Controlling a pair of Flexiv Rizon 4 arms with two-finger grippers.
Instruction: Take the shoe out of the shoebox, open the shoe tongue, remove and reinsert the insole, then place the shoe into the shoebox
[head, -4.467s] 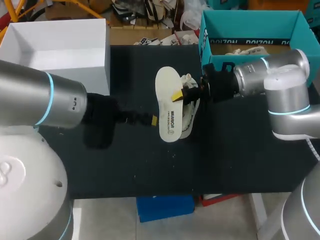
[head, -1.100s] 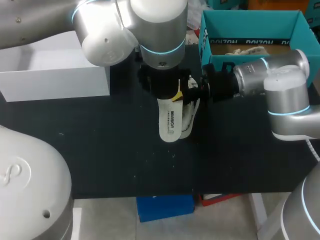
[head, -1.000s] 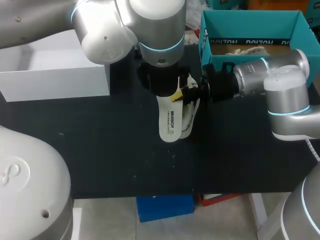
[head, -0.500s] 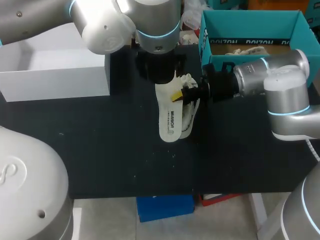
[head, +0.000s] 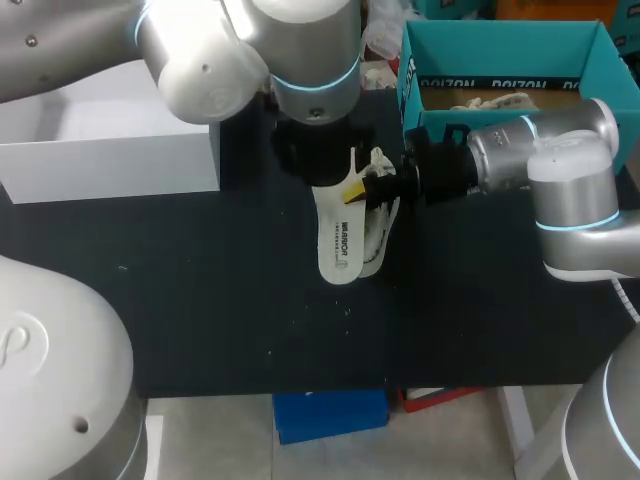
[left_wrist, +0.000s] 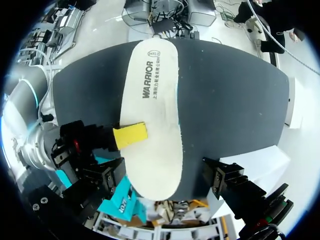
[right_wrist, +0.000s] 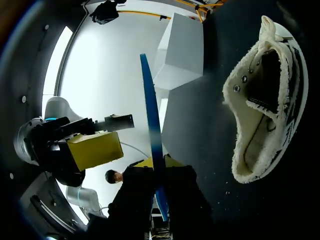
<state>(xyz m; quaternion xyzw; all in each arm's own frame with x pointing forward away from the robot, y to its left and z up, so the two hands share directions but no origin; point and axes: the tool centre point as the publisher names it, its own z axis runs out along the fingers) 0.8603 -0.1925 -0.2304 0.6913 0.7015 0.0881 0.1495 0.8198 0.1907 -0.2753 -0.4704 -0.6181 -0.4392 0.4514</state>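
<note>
My right gripper (head: 358, 188) is shut on one long edge of the white insole (head: 338, 240) and holds it above the black table. The insole's printed face is up. The white shoe (head: 381, 222) lies on its side just beside and under it, and its opening (right_wrist: 260, 100) is empty. My left arm comes in over the insole's far end. Its gripper (left_wrist: 162, 177) stands open astride that end without touching it. In the right wrist view the insole (right_wrist: 150, 115) shows edge-on, rising from my right gripper (right_wrist: 157, 170), with a yellow left fingertip (right_wrist: 95, 149) beside it.
The teal shoebox (head: 470, 85) stands open at the back right, behind my right arm. A white box (head: 120, 150) sits at the back left. Bare black table (head: 250, 320) stretches in front of the shoe.
My left arm has swung up from the left and now hangs over the insole. In the last second it shifted slightly back, then forward. The right arm, insole and shoe have not moved.
</note>
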